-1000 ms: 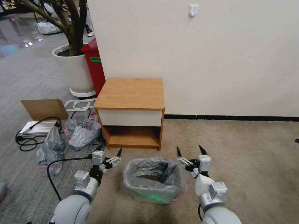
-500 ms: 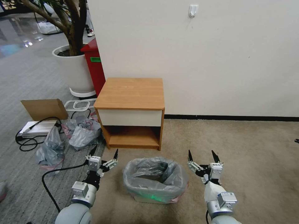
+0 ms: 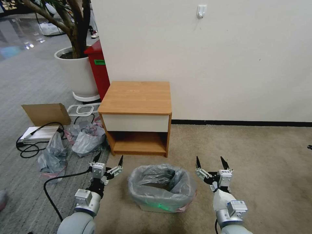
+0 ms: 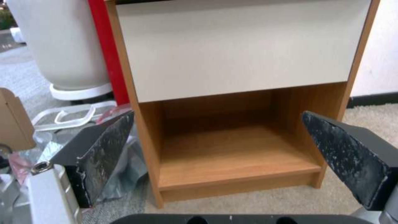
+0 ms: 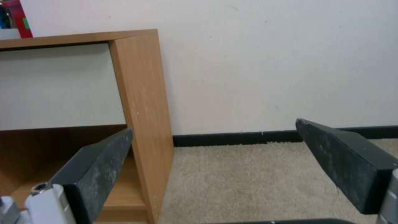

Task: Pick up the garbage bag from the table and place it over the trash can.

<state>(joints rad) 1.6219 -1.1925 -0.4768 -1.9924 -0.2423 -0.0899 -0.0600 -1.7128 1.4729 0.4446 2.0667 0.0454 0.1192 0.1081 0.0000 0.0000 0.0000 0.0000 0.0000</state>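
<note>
The garbage bag [image 3: 162, 187], grey and crinkly with a pink rim band, is stretched over the cream trash can [image 3: 156, 208] on the carpet in front of the table [image 3: 138, 97]. The tabletop is bare. My left gripper [image 3: 109, 161] hangs open to the left of the can, touching nothing. My right gripper [image 3: 210, 162] hangs open to the right of it, also holding nothing. In the left wrist view the dark fingers [image 4: 104, 152] frame the table's lower shelf [image 4: 232, 155]. The right wrist view has its fingers [image 5: 99, 171] before the table's side panel [image 5: 143, 109] and the wall.
Scrunched grey-and-pink bags [image 3: 81, 136] lie on the floor left of the table, with a cardboard box [image 3: 47, 113], cables [image 3: 35, 143] and a white tray. A red bin [image 3: 97, 68] and a white planter [image 3: 76, 73] stand behind. Open carpet [image 3: 253, 162] stretches to the right.
From a second ago, both grippers have drawn back from the can's rim, outward and toward me. Over the last half second they have held still. The bag stays on the can.
</note>
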